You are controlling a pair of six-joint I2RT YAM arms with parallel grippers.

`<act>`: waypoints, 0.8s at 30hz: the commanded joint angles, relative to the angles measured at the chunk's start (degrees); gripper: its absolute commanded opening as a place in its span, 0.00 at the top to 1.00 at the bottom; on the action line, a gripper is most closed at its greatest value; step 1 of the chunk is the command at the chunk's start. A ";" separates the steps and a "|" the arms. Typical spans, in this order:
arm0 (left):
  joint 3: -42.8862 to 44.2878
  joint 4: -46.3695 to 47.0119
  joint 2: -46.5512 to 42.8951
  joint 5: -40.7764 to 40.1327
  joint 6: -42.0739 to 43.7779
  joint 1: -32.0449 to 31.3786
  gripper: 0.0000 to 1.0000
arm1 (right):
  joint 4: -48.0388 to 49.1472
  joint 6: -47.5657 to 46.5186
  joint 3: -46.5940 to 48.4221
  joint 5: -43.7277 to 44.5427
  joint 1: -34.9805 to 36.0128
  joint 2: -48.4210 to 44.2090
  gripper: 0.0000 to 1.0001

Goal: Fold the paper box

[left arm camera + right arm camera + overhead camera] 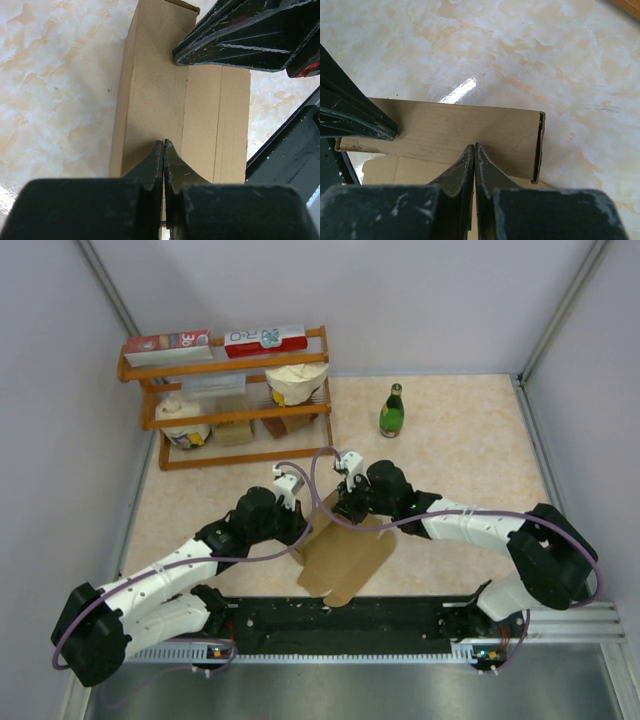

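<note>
The paper box (pixel 352 558) is plain brown cardboard, partly folded, lying on the marbled table between my two arms. Its far part is raised as a folded wall. In the left wrist view the box (pixel 165 95) lies under my left gripper (pixel 164 143), whose jaws are shut with the tips pressed against the cardboard. In the right wrist view my right gripper (pixel 474 146) is also shut, its tips against the upright folded flap (pixel 470 127). From above, the left gripper (pixel 304 532) meets the box's left edge and the right gripper (pixel 340 512) meets its far end.
A wooden shelf (pixel 235 400) at the back left holds red-and-white cartons, bags and small boxes. A green bottle (pixel 391 412) stands at the back centre. A black rail (pixel 340 625) runs along the near edge. Walls close in both sides.
</note>
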 commanded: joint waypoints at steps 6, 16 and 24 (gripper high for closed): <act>1.63 -0.04 -1.84 -0.62 0.23 -0.03 1.00 | 2.33 -0.03 -0.15 2.79 0.63 -4.85 1.00; 8.66 -7.42 -5.01 -4.74 -1.35 -0.03 0.93 | -3.37 1.99 -0.94 10.07 0.46 -14.26 0.71; 6.48 -16.03 -14.14 -14.06 -16.27 -0.03 0.90 | -10.75 4.11 -0.08 13.25 -4.19 -18.84 0.60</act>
